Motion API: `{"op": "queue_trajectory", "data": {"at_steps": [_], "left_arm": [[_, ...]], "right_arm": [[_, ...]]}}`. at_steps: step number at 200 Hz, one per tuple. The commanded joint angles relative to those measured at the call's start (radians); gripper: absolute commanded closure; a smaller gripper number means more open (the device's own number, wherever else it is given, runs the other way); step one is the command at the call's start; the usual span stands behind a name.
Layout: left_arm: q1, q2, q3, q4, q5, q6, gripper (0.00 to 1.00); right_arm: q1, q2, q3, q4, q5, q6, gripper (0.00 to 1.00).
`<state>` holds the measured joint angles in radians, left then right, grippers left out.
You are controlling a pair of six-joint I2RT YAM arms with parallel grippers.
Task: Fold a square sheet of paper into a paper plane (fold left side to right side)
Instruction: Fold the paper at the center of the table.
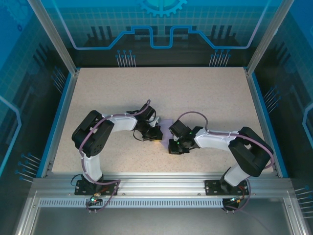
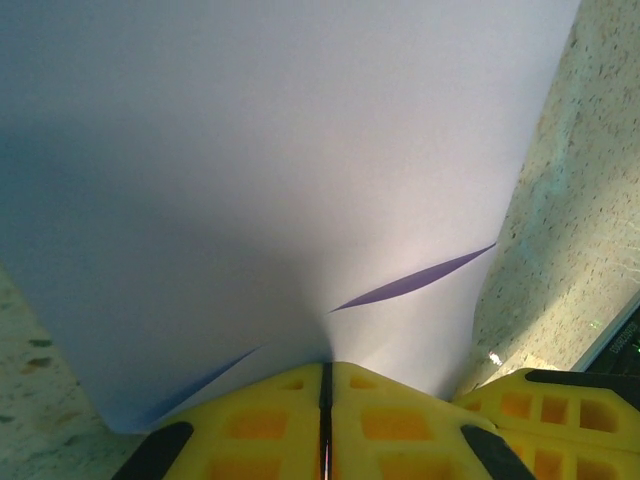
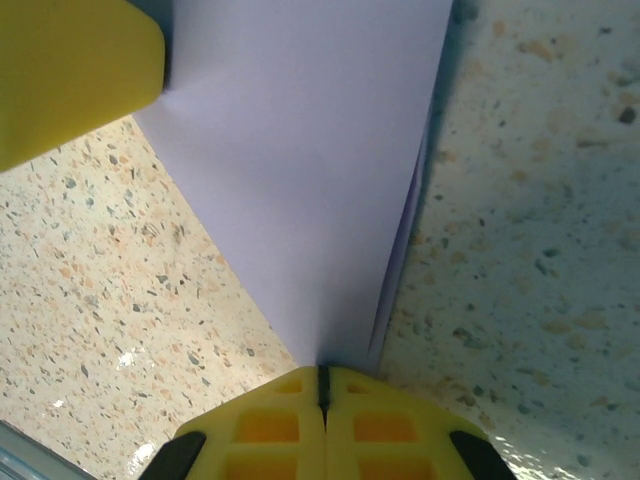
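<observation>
The square sheet of paper (image 1: 165,124) is pale lavender and lies at the table's middle, between the two grippers. In the left wrist view the sheet (image 2: 280,150) spreads wide ahead, with two dark open slits where its layers part. My left gripper (image 2: 325,368) is shut on its near edge. In the right wrist view the paper (image 3: 300,150) narrows to a point, with a second layer showing along its right edge. My right gripper (image 3: 322,372) is shut on that point. From above, the left gripper (image 1: 154,133) and right gripper (image 1: 174,145) sit close together.
The speckled beige table (image 1: 161,93) is bordered by blue rails and aluminium posts. The right gripper's yellow finger (image 2: 560,410) shows beside the paper in the left wrist view. The left gripper's yellow finger (image 3: 70,70) reaches into the right wrist view.
</observation>
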<state>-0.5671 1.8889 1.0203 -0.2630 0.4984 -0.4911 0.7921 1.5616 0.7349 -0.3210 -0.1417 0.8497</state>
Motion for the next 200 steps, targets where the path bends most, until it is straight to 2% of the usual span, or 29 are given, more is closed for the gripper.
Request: {"op": "queue_trajectory", "data": {"at_steps": [1, 89, 148, 200], "left_arm": [[-0.003, 0.049, -0.008, -0.081, -0.09, 0.015, 0.89], [-0.003, 0.041, -0.012, -0.081, -0.09, 0.011, 0.89], [-0.01, 0.036, -0.009, -0.076, -0.085, 0.003, 0.89], [-0.017, 0.037, -0.003, -0.078, -0.084, 0.0, 0.89]], "right_arm": [[0.014, -0.003, -0.049, -0.134, -0.022, 0.008, 0.96], [0.01, -0.022, -0.047, -0.196, -0.036, -0.032, 0.96], [-0.003, -0.141, 0.021, -0.141, -0.056, -0.066, 0.96], [-0.029, -0.051, 0.067, -0.037, -0.058, -0.05, 0.96]]}}
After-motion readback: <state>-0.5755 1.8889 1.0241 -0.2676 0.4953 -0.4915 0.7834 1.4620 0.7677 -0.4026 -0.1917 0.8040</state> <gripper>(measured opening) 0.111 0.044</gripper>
